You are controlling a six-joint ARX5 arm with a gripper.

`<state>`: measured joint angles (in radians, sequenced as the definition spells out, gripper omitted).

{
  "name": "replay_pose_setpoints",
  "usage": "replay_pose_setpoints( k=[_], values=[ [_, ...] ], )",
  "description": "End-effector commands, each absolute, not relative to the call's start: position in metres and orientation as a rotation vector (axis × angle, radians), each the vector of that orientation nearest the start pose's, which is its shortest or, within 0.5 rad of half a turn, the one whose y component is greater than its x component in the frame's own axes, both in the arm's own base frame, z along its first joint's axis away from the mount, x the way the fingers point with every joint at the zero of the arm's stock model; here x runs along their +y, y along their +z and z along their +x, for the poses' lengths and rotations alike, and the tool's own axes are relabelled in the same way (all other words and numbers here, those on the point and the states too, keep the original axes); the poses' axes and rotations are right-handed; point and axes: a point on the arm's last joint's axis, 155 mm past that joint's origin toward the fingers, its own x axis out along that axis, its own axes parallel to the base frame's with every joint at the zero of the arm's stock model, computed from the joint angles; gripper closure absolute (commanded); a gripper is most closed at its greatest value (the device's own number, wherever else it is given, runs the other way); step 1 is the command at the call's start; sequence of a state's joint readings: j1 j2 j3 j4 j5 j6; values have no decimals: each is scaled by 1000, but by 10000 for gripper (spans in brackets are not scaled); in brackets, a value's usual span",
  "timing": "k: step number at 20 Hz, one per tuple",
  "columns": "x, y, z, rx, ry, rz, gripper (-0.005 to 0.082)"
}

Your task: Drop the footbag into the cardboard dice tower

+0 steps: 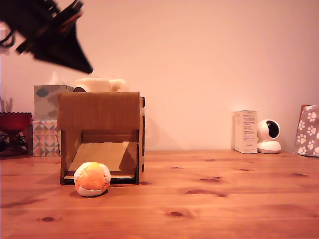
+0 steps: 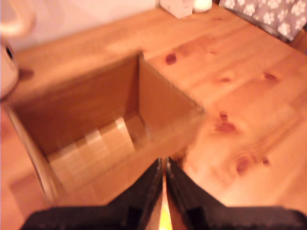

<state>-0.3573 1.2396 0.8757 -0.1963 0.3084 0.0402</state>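
Cardboard dice tower (image 1: 101,137) on wooden counter (image 1: 214,199), footbag (image 1: 92,179) touching its front; tissue boxes (image 1: 48,121) behind; pincer (image 2: 164,179) clenched, empty, above.

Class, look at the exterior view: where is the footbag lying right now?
The footbag lies on the wooden table at the exterior view's lower left, right in front of the cardboard dice tower and its front opening.
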Motion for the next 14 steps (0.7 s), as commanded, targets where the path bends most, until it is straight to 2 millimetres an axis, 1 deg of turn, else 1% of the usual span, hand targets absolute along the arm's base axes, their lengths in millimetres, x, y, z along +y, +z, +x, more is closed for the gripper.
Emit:
replay_pose_setpoints(
  k=[1,7,9,11,14],
  values=[
    [-183,186,334,555,-651,27,786],
    [-163,157,279,551,-637,-22,786],
    [-157,152,264,562,-631,-40,786],
    [-156,154,257,570,-630,-63,786],
    [-158,153,256,579,-629,-81,785]
  ],
)
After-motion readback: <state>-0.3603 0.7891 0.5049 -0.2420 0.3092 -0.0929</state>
